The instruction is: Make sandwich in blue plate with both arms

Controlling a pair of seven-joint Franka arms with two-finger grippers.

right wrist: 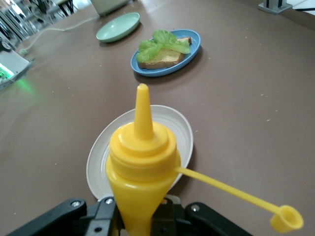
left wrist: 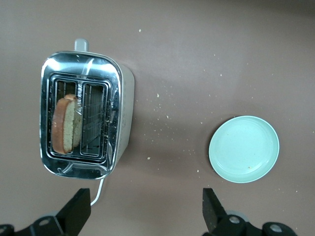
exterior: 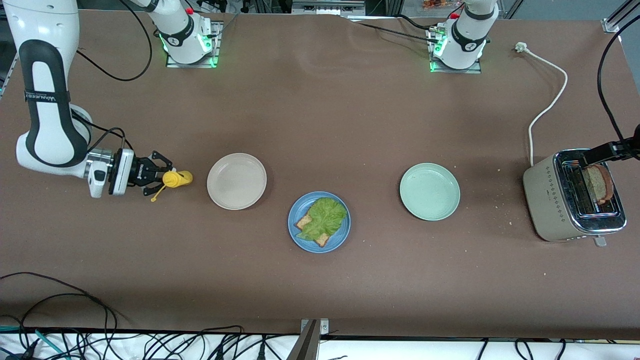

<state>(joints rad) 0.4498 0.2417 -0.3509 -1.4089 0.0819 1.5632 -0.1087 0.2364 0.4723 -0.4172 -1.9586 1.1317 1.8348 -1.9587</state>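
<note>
Sandwich [exterior: 320,221] is sitting half-built on the blue plate [exterior: 342,237], just one bread slice under a lettuce leaf, so it's waiting on sauce and a top. Toward the right arm's end from that plate, the right gripper [exterior: 161,179] is pinching a yellow mustard bottle [exterior: 177,179], cap dangling off, probably for squirting. Toward the left arm's end, the left gripper [left wrist: 146,211] is hanging spread wide over the toaster [exterior: 550,195], presumably lining up to grab the toast [exterior: 599,183].

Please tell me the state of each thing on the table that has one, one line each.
Blue plate: holds one bread slice under lettuce, no top slice.
Toaster: one slice stands in a slot.
Mustard bottle: cap off, hanging on its strap.
Right tool: shut on mustard bottle.
Left tool: open, over toaster.
</note>
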